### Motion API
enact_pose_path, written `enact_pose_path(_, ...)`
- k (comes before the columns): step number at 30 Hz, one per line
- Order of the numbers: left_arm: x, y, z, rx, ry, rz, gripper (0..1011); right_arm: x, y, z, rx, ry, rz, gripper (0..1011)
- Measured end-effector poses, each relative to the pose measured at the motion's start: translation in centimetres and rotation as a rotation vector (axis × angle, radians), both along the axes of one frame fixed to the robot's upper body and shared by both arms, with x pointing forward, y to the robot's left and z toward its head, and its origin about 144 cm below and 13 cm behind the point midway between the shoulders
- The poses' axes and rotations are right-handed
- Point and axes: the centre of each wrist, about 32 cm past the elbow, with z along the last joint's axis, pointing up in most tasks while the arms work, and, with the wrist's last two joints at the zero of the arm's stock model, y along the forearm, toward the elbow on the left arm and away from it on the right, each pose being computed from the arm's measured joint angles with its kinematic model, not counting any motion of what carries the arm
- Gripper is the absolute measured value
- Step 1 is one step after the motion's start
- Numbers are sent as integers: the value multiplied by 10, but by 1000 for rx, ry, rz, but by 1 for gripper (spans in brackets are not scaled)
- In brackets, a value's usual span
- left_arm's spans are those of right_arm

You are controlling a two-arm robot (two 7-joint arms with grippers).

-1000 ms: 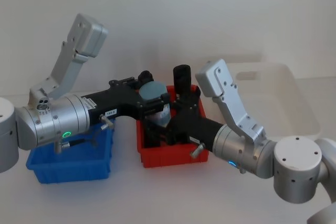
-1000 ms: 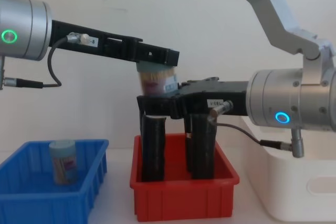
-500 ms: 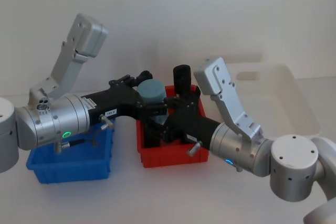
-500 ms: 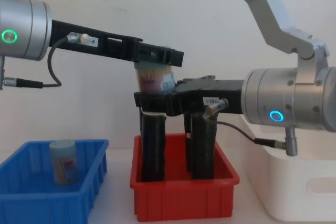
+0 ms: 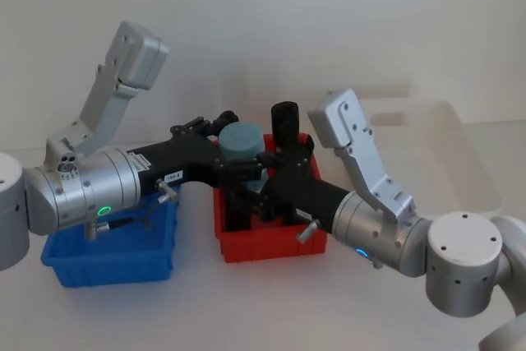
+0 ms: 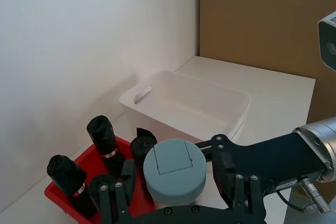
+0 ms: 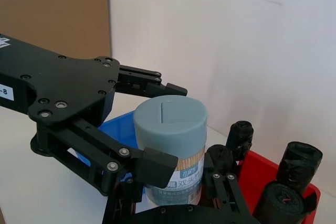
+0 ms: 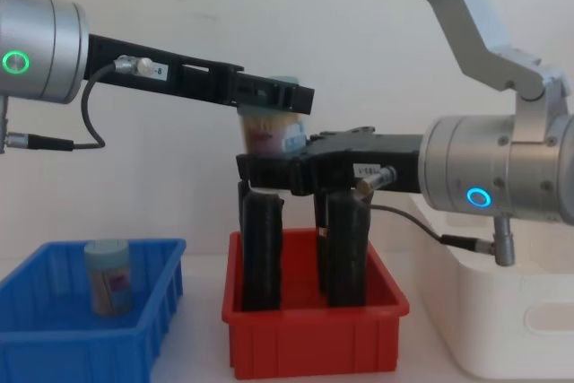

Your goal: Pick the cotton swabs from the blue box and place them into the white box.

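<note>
Two grippers meet in the air above a red bin (image 8: 314,347) of upright black rolls (image 8: 262,253). Between them is one tub of cotton swabs (image 8: 269,136), upright, with its lid on top. The left gripper (image 8: 273,96), reaching in from the left, is open around the tub near the blue-grey lid and does not hold it. The right gripper (image 8: 269,170), reaching in from the right, sits lower, around the tub's base, and holds it. A second tub (image 8: 108,275) stands in the blue box (image 8: 36,347), left of the red bin. The white box (image 8: 502,329) is on the red bin's right, beneath the right arm.
</note>
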Motion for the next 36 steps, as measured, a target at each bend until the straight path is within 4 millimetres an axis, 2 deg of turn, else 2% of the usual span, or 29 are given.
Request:
enact_pose_path(10, 0, 0, 0, 0, 0, 0, 1004, -8, -16, -1, 25, 0, -56, 633)
enact_pose_path(24, 0, 0, 0, 0, 0, 0, 1004, -22, -58, -6, 84, 14, -226, 633)
enact_pose_path(36, 0, 0, 0, 0, 0, 0, 1004, -22, -89, -15, 102, 16, -394, 633)
